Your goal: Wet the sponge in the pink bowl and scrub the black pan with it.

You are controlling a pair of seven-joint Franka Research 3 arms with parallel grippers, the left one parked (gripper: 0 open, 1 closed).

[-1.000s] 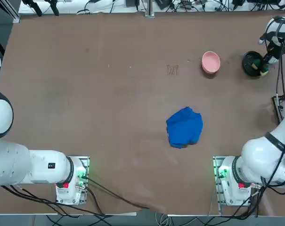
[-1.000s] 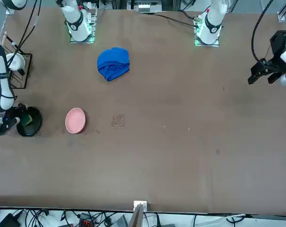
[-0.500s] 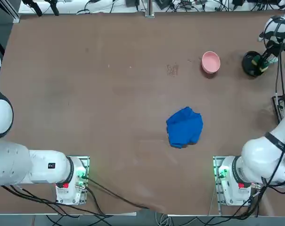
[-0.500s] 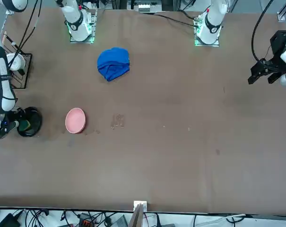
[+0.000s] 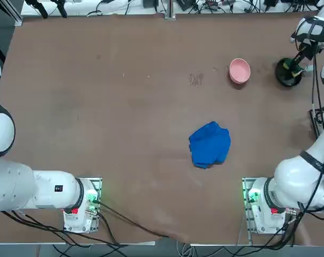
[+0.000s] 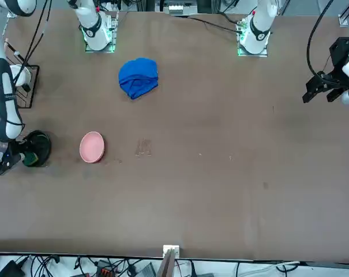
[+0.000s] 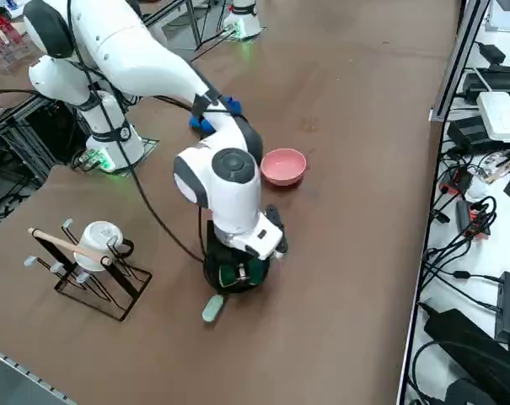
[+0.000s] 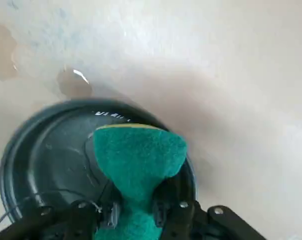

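Observation:
At the table's far right, the black pan (image 5: 284,74) (image 6: 41,145) (image 7: 214,272) stands with its silver-grey handle (image 7: 212,308) pointing away from the bowl. My right gripper (image 5: 298,66) (image 8: 133,214) is shut on the sponge (image 8: 138,157) (image 7: 238,273) (image 6: 29,157), green side showing, yellow edge at its tip. The sponge is pinched narrow between the fingers (image 8: 109,210) and reaches down into the pan (image 8: 46,160) near its rim. To the pan's left stands the pink bowl (image 5: 239,70) (image 6: 92,146) (image 7: 283,165), apart from the gripper.
A crumpled blue cloth (image 5: 209,144) (image 6: 138,77) lies mid-table. A wire rack with a white mug (image 7: 90,253) stands on the near side of the pan at the table's right edge. Water drops (image 8: 73,82) sit on the table beside the pan.
My right gripper has moved the sponge slightly over the pan, away from the arm's base toward the table's far edge. The pan, bowl and cloth have stayed put.

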